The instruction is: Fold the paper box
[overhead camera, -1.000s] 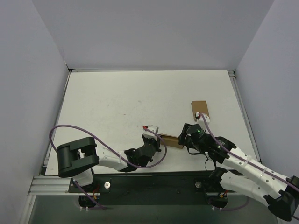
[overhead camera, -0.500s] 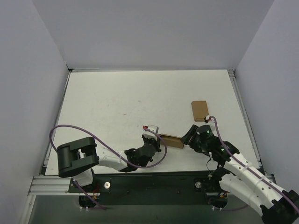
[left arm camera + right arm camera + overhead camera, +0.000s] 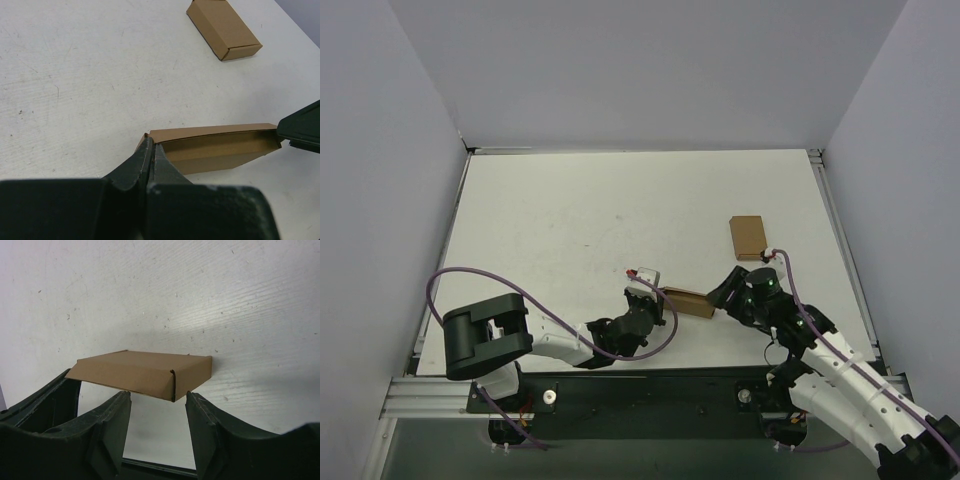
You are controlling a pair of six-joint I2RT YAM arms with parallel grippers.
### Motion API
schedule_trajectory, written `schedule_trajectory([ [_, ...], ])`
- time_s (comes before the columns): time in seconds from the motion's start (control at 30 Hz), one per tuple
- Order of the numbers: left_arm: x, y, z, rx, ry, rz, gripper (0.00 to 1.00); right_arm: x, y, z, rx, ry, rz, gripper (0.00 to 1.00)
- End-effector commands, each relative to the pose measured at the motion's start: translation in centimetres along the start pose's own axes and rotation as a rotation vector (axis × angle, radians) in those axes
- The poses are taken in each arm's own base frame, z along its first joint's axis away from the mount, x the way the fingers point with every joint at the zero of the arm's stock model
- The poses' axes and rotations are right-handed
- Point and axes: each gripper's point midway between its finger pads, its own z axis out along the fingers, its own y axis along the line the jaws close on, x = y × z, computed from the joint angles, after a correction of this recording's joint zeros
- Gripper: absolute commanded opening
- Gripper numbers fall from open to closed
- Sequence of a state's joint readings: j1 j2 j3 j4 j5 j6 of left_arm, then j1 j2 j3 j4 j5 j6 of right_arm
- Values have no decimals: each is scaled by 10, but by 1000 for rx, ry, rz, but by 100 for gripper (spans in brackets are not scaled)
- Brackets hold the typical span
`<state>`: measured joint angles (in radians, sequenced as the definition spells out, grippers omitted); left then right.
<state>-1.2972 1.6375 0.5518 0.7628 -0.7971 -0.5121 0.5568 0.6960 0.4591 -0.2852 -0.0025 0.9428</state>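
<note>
Brown paper box [image 3: 215,147], lid ajar, is pinched by the left hand [image 3: 151,146], the right hand [image 3: 157,397] spread nearby.

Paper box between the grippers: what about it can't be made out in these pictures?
- Top view: paper box too small for creases; left gripper covers its end.
- Left wrist: its shut fingers hide the box's near corner.
- Right wrist: only outside faces show; the interior is hidden.
</note>
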Motion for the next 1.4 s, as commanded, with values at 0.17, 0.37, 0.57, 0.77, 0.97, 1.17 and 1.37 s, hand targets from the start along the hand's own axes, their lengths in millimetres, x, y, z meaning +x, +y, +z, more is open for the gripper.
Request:
schedule_trajectory([
  [0.17, 135, 99, -56, -103, 503, 461, 0, 0, -3, 6, -6, -1, 50, 49],
  [0.37, 134, 100, -57, -103, 503, 461, 0, 6, -16, 11, 28, 10, 41, 47],
  [0.57, 134, 99, -57, -100, 500, 462, 0, 15, -31, 16, 73, 24, 37, 41],
  [0.77, 134, 95, -58, -94, 492, 479, 0, 21, -40, 20, 98, 36, 31, 37],
  [0.97, 132, 94, -59, -94, 483, 486, 0, 28, -51, 23, 132, 54, 34, 32],
  [1.17, 133, 93, -59, -87, 482, 492, 0, 34, -62, 27, 166, 71, 46, 28],
  [1.37, 131, 91, -59, -82, 479, 491, 0, 40, -69, 29, 184, 92, 54, 25],
])
